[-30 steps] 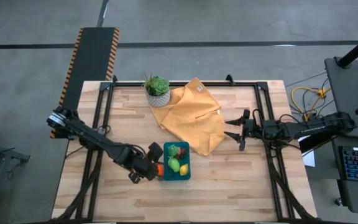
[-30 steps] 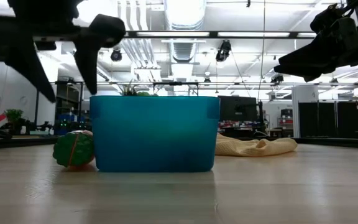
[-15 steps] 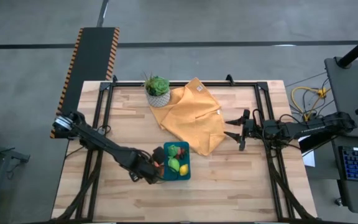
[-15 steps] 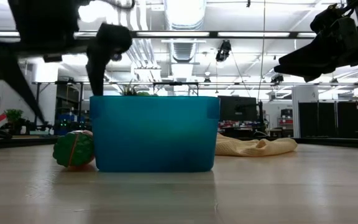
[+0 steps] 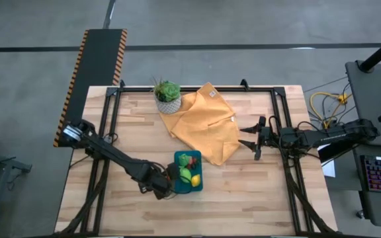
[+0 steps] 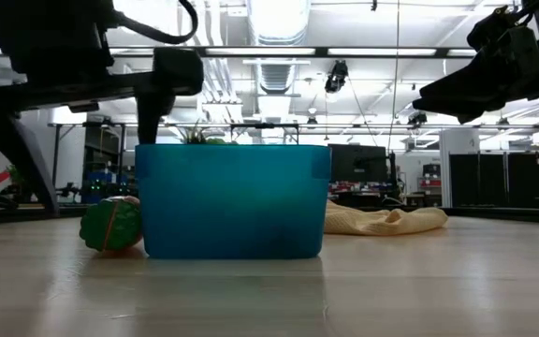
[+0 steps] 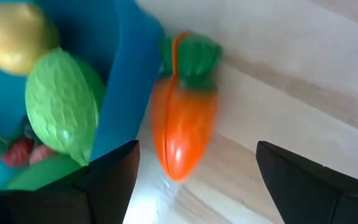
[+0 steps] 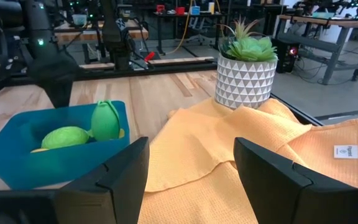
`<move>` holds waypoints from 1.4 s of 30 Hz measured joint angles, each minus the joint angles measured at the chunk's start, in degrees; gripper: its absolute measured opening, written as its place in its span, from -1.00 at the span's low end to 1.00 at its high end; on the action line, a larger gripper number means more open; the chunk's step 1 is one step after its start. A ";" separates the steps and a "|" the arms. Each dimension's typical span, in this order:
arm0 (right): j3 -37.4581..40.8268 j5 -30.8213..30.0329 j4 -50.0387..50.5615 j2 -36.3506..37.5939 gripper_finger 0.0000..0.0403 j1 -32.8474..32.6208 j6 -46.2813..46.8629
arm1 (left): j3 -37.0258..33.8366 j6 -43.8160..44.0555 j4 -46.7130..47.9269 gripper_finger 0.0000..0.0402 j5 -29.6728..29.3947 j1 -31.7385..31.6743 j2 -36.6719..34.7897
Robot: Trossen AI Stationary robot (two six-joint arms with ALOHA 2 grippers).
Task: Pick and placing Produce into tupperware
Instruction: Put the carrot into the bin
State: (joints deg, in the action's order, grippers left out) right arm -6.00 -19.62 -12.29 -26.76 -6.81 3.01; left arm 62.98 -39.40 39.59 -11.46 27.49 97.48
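Fingers of the left end effector (image 7: pixel 194 171) stood apart around the orange carrot (image 7: pixel 182 124), which lay against the tupperware (image 5: pixel 196 184). Right end effector (image 5: pixel 247 140) hovered open over the counter (image 5: pixel 243 192).

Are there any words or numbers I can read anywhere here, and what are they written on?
No text here can actually be read.
White tag sewn on the yellow cloth: it has small dark print, too small to read.
Teal container: no label shows.
White plant pot: only a triangle pattern, no words.
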 joint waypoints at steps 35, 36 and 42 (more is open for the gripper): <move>0.00 0.00 0.03 0.00 0.13 -0.01 0.00 | 0.11 -15.43 -6.14 0.52 3.73 -2.48 5.19; 0.00 0.00 0.04 0.00 0.13 0.00 -0.02 | 0.11 -15.36 -6.14 0.52 4.04 -2.76 5.19; 0.00 0.00 0.03 0.00 0.13 0.00 -0.08 | 0.10 -14.97 -5.88 0.37 5.42 -3.28 5.24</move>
State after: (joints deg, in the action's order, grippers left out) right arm -6.00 -19.62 -12.26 -26.76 -6.82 2.93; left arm 63.08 -54.37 33.72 -6.03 24.21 102.72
